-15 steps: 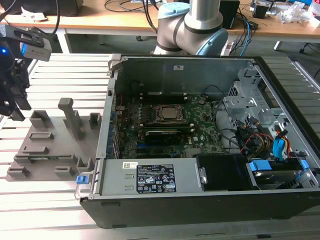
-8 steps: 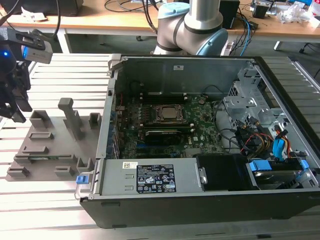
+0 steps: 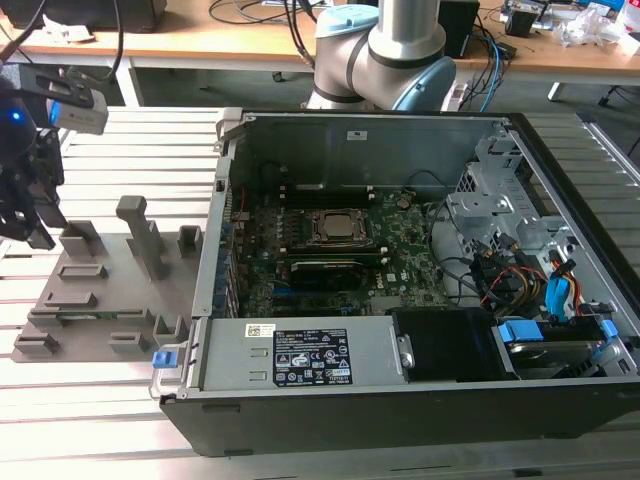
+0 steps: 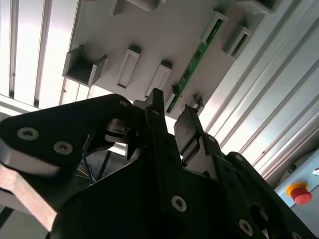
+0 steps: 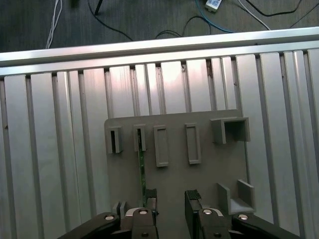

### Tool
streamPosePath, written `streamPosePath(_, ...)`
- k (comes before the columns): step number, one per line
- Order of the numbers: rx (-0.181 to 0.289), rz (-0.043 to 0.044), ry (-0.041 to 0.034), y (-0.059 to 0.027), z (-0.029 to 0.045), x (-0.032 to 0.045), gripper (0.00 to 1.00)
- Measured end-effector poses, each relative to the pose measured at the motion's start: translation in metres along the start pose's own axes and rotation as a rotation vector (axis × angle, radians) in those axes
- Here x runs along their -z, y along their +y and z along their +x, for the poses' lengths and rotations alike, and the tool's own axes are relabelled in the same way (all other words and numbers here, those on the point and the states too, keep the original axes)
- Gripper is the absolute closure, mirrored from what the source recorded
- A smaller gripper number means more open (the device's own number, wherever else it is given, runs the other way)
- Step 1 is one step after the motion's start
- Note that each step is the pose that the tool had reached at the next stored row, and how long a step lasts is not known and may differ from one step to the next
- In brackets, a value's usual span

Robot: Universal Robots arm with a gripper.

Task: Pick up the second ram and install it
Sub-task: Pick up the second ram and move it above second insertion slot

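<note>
So the whole setup sits on a ribbed aluminium slat table [image 3: 100, 410], with a wooden desk [image 3: 200, 42] full of cables behind it. A matte grey plastic holder tray [image 5: 174, 174] with blocky slotted posts lies flat on the slats, and an open black tower case [image 3: 350, 410] is just beside the tray on the exterior view's right. The second ram [image 5: 141, 167], a skinny green stick, stands on edge in the tray's slots, and the black gripper [image 5: 172, 199] hovers just over the tray near one end of the stick, jaws spread apart and holding nothing.
</note>
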State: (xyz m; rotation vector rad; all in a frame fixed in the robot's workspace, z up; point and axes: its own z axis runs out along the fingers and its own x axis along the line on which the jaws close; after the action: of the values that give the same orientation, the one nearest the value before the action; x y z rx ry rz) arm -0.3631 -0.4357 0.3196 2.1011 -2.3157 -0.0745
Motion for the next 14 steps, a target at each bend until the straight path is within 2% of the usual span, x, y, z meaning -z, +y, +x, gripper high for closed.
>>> streamPosePath(14, 0.000, -0.0001, 0.0000, -0.0004, 0.0002, -0.0099, 0.64)
